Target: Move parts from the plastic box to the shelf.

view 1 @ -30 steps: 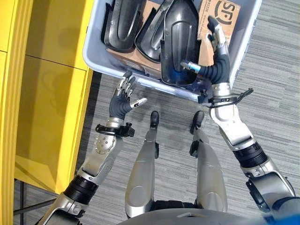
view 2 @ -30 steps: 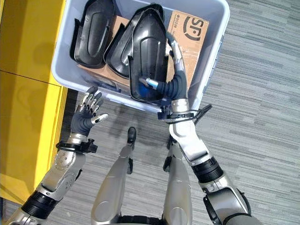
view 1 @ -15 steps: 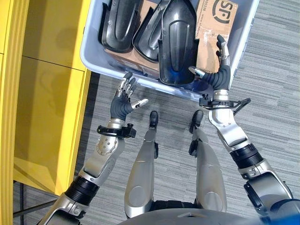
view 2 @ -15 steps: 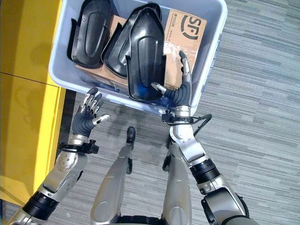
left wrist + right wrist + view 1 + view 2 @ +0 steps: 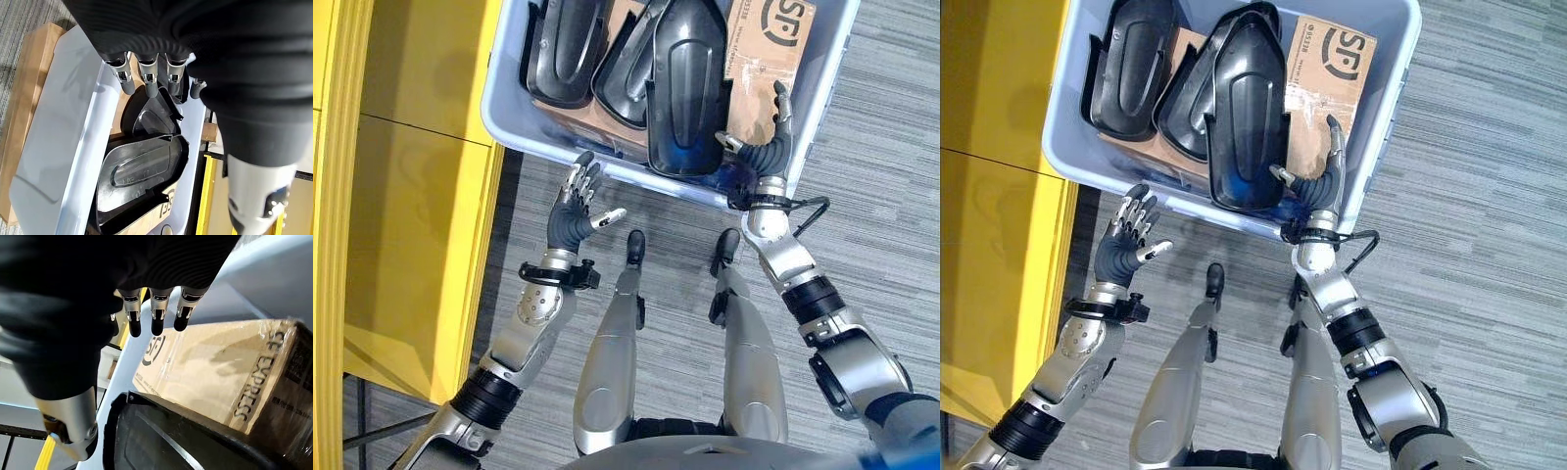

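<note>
Black parts sit on cardboard in your plastic box, top centre. Your right hand spreads its fingers empty beside one part. Left hand hangs relaxed, empty, centre left.

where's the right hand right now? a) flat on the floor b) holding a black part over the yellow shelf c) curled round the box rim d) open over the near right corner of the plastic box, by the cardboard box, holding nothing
D: the right hand hangs open over the near right corner of the plastic box, beside the cardboard box and the nearest black part, its fingers straight and holding nothing.
</note>
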